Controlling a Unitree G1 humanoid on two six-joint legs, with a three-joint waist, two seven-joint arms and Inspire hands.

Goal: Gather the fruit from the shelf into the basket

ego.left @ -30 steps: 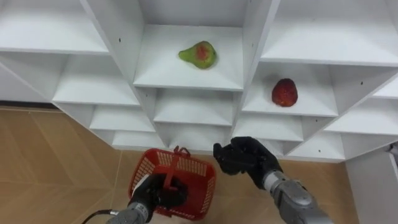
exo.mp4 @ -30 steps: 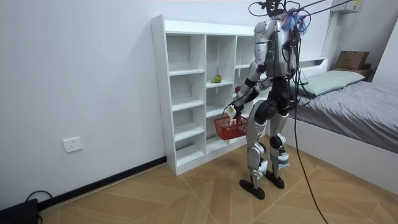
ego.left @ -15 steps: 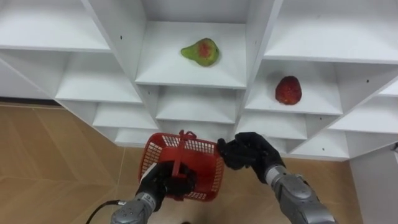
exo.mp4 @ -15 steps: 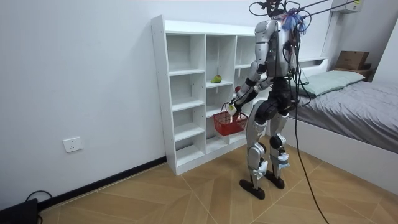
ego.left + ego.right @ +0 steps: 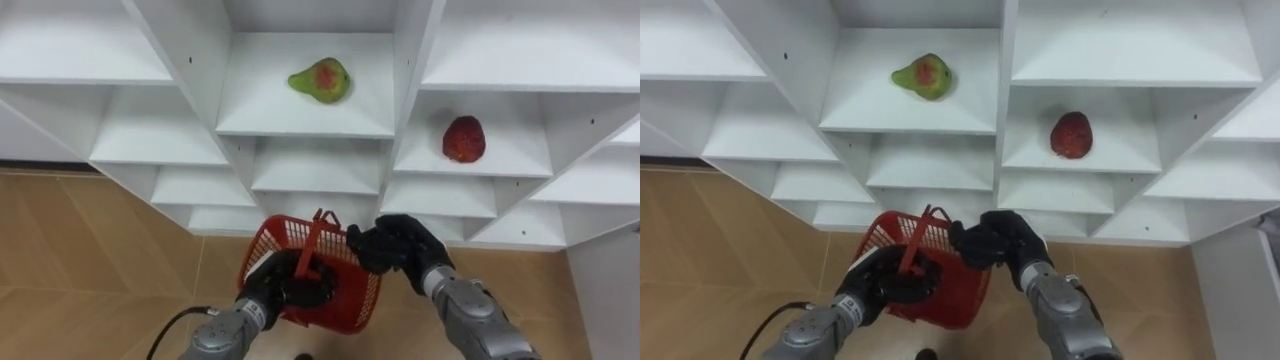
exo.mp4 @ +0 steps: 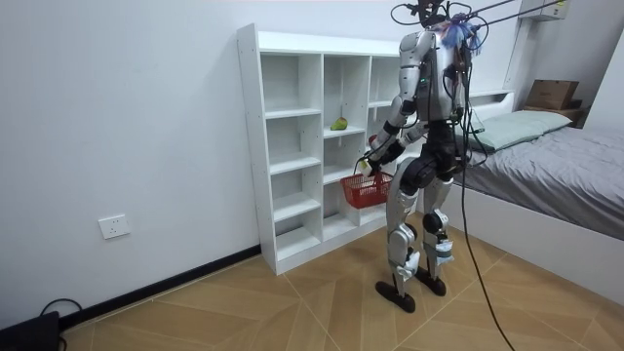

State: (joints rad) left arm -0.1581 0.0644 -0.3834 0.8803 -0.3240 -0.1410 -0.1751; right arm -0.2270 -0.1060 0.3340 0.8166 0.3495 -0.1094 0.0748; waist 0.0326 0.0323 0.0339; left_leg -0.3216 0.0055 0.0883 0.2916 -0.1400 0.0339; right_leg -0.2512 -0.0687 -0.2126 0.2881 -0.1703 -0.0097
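Two curled hands noted. Gripped handle (image 5: 312,245) of red basket (image 5: 352,305) with left hand (image 5: 283,288) fingers; bunched right hand (image 5: 395,245) fingers on nothing, beside basket's right rim. Spotted pear (image 5: 320,80) mid-shelf, centre column; red fruit (image 5: 464,139) mid-shelf, right column, lower. Judged reaching stage. Next: open right hand, raise to pear.

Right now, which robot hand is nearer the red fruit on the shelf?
Right. The right robot hand hangs below the red fruit, slightly to its left; the left robot hand is lower and further left, gripping the basket handle.
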